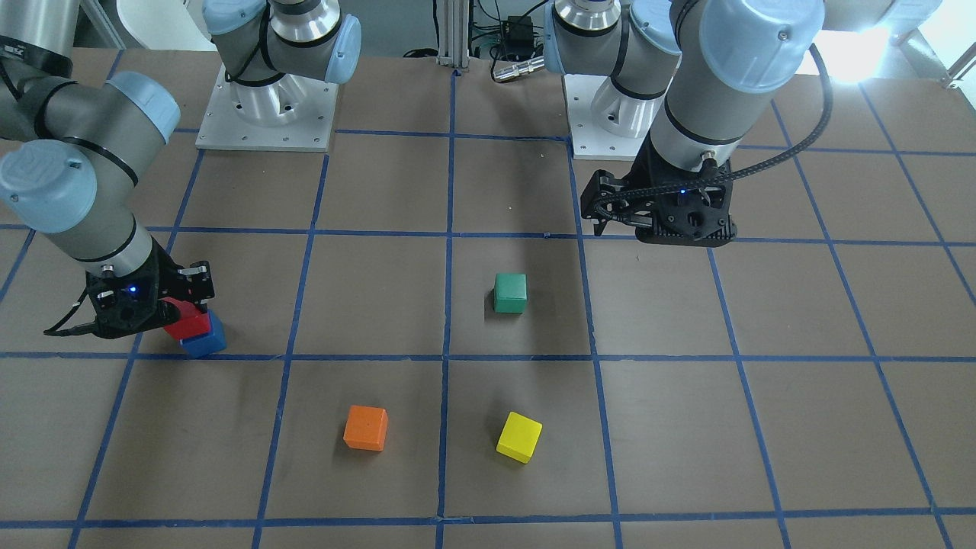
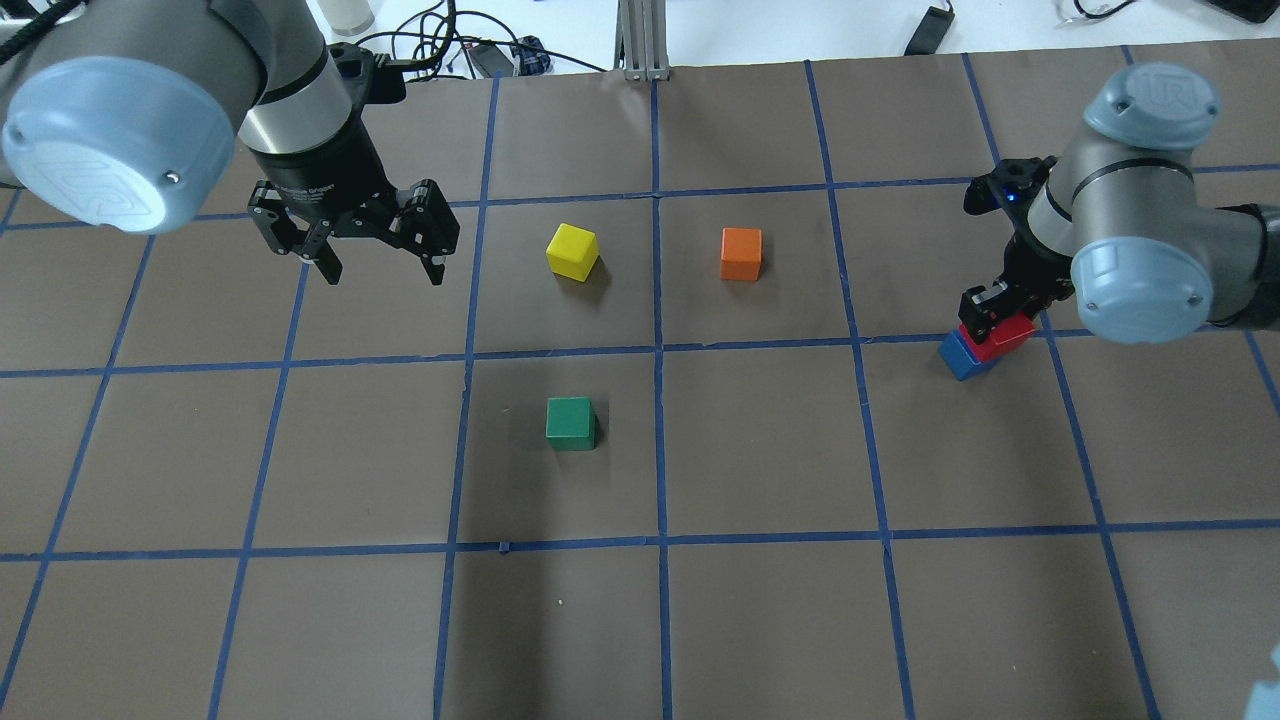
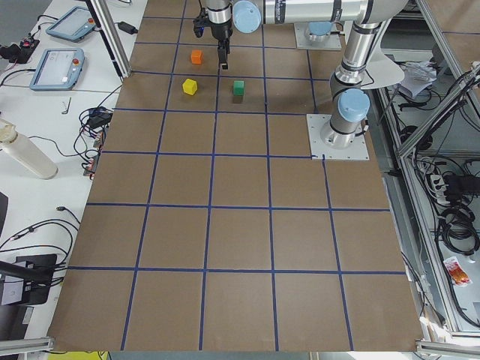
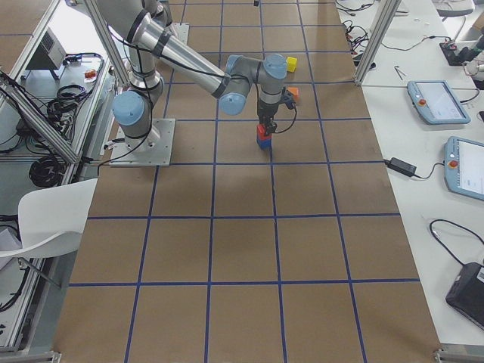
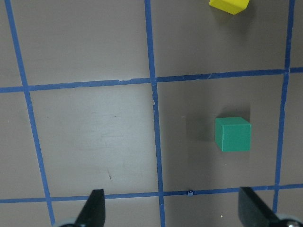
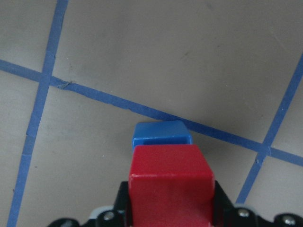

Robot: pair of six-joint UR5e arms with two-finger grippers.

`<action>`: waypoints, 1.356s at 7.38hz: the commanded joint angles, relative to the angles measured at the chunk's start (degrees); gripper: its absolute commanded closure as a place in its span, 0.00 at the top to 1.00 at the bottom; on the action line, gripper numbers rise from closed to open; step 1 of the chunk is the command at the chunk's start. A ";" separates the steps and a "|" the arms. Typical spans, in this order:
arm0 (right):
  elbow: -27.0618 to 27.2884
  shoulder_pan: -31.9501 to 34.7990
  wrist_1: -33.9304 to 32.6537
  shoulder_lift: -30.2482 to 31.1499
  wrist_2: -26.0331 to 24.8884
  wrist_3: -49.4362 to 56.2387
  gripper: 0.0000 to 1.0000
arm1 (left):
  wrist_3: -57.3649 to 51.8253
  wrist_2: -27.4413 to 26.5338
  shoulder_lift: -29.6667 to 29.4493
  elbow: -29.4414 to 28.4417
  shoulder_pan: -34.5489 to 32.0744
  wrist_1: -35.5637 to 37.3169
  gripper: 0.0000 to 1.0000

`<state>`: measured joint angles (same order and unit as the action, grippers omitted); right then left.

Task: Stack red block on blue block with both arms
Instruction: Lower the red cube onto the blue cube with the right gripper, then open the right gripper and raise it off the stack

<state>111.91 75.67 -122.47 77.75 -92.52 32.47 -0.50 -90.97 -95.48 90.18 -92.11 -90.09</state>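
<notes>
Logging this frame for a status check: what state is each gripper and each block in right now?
left gripper: open, empty, above the table.
right gripper: shut on the red block.
red block: held over the blue block, slightly offset; contact unclear.
blue block: on the table, under the red block.
green block: loose on the table.
orange block: loose on the table.
yellow block: loose on the table.

Four cubes lay on the table [image 2: 760,620]: blue block [image 2: 960,357], green cube [image 2: 570,422], orange cube [image 2: 741,253], yellow cube [image 2: 572,250], one each; the red block was held over the blue block. Two end effectors showed: left end effector [image 2: 385,272] and right end effector [image 2: 998,327].
</notes>
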 commanded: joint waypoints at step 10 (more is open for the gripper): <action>-9.57 0.70 8.61 1.69 0.06 -5.70 1.00 | 0.58 0.01 -0.41 -0.09 -0.09 0.26 1.00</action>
<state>106.58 75.92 -118.62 78.16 -92.97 30.43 -0.28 -91.00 -95.66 90.09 -92.13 -89.84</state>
